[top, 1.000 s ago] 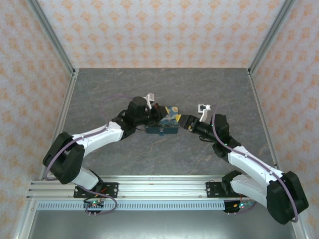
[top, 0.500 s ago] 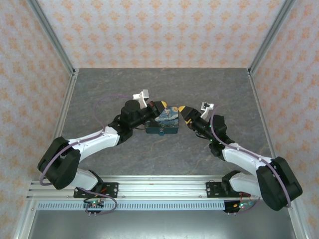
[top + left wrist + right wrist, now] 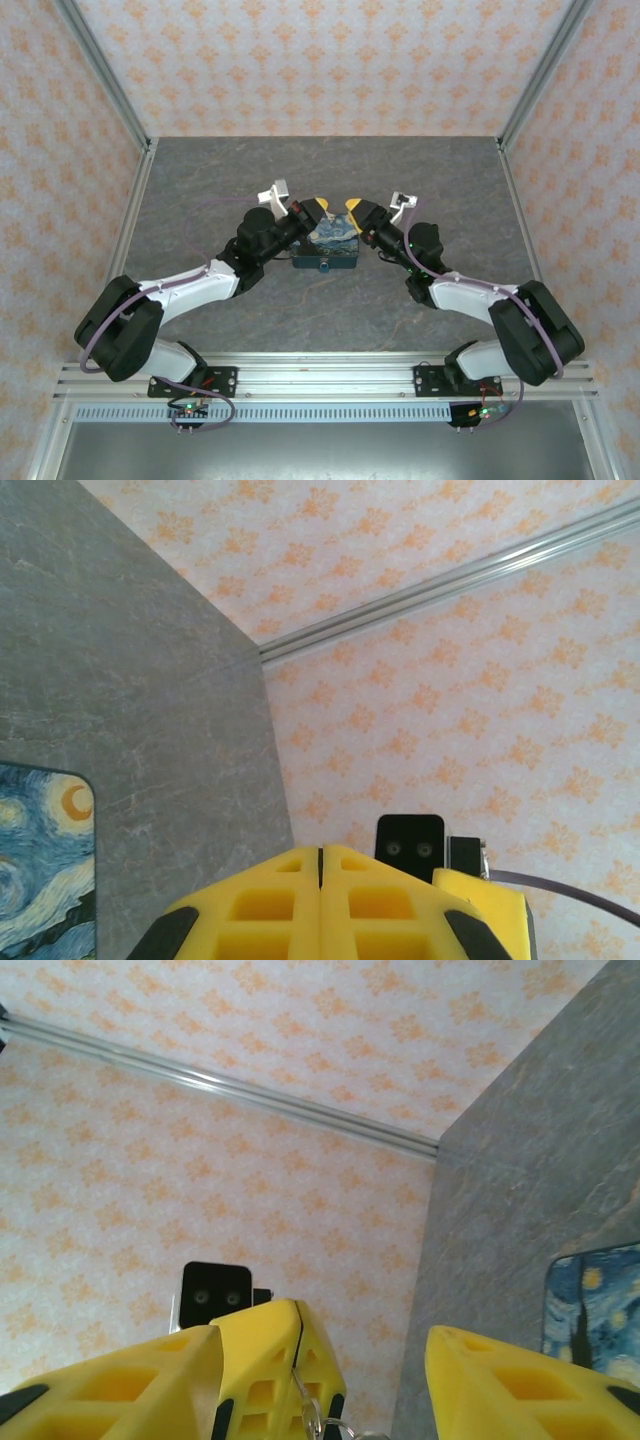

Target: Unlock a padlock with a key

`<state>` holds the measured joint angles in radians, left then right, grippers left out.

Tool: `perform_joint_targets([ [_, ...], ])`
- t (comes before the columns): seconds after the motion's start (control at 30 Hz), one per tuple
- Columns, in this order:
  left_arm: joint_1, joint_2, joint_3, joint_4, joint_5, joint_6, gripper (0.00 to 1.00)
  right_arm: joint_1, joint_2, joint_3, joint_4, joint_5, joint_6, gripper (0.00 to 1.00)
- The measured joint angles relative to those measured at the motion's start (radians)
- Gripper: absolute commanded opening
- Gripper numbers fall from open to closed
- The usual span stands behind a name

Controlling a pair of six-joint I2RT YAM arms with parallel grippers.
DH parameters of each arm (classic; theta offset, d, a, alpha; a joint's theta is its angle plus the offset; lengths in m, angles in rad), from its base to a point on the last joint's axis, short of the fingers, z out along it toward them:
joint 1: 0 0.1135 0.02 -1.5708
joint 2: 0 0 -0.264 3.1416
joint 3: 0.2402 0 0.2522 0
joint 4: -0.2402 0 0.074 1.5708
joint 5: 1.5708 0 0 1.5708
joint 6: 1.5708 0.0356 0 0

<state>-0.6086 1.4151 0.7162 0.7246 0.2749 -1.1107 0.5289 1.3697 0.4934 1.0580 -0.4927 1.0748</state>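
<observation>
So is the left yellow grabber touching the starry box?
Apart. The left wrist view shows bare grey table between the box and the left gripper.

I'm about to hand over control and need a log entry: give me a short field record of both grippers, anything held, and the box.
left gripper: shut, fingers pressed together, raised above the box
metal ring: thin, hanging at the left gripper's seam, seemingly pinched; whether it carries a key cannot be told
right gripper: open, facing the left gripper, whose fingers sit in front of its own, with a gap
box: night-sky print, lying on the table below both grippers
contact with box: none seen
</observation>
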Motion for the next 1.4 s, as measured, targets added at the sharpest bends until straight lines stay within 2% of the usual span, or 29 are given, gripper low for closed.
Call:
perform_joint_targets([
  [0.33, 0.0, 0.024, 0.0, 0.069, -0.019, -0.053, 0.0, 0.065, 0.074, 0.038, 0.05, 0.002, 0.003, 0.46],
  [0.87, 0.0, 0.03, 0.0, 0.074, -0.023, -0.07, 0.0, 0.073, 0.106, 0.065, 0.081, 0.003, 0.015, 0.31],
  [1.13, 0.0, 0.03, 0.0, 0.074, -0.024, -0.07, 0.0, 0.082, 0.129, 0.068, 0.085, 0.003, 0.015, 0.29],
  [1.4, 0.0, 0.03, 0.0, 0.074, -0.03, -0.07, 0.0, 0.084, 0.129, 0.068, 0.088, 0.003, 0.018, 0.18],
])
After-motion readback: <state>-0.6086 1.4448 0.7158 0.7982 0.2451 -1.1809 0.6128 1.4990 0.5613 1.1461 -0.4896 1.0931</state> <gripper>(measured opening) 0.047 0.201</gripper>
